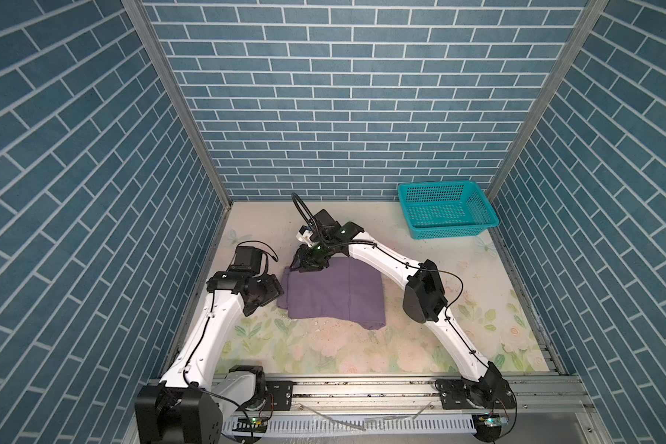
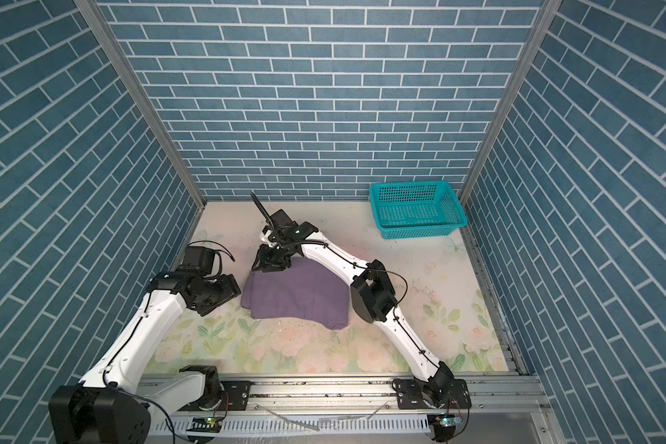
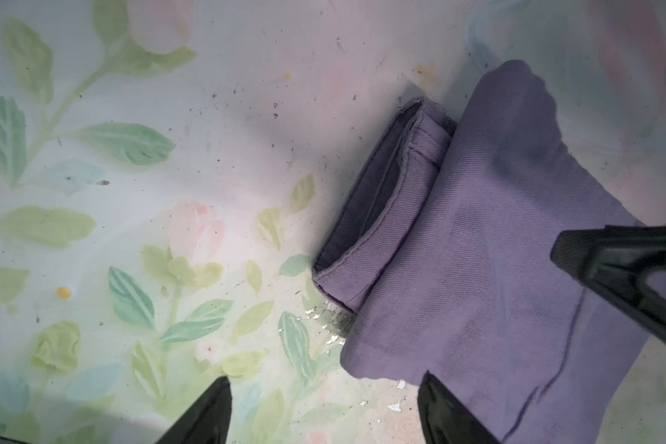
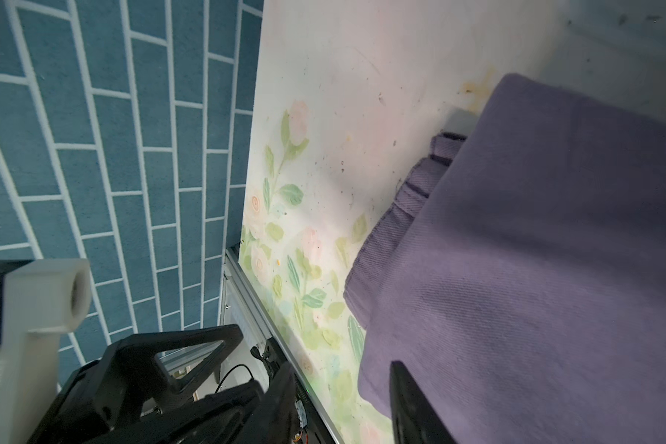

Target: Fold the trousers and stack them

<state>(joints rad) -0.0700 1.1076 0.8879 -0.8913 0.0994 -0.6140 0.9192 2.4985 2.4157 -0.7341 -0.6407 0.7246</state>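
Trousers (image 1: 335, 294) folded; left claw (image 3: 323, 378), right claw (image 4: 316, 350) both released by left edge; table (image 1: 466, 280) free around.

Left arm (image 1: 217, 326) and right arm (image 1: 377, 256) wear glossy white shells between bulky black joints; thin black cables run clipped along each shell, green lights (image 1: 343, 231) glow on the right wrist, screws stud the black base plates (image 1: 453, 393).

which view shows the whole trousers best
Both top views show the trousers nearly whole, as a folded rectangle. The left wrist view shows one end with its layered edges; the right wrist view only one side.
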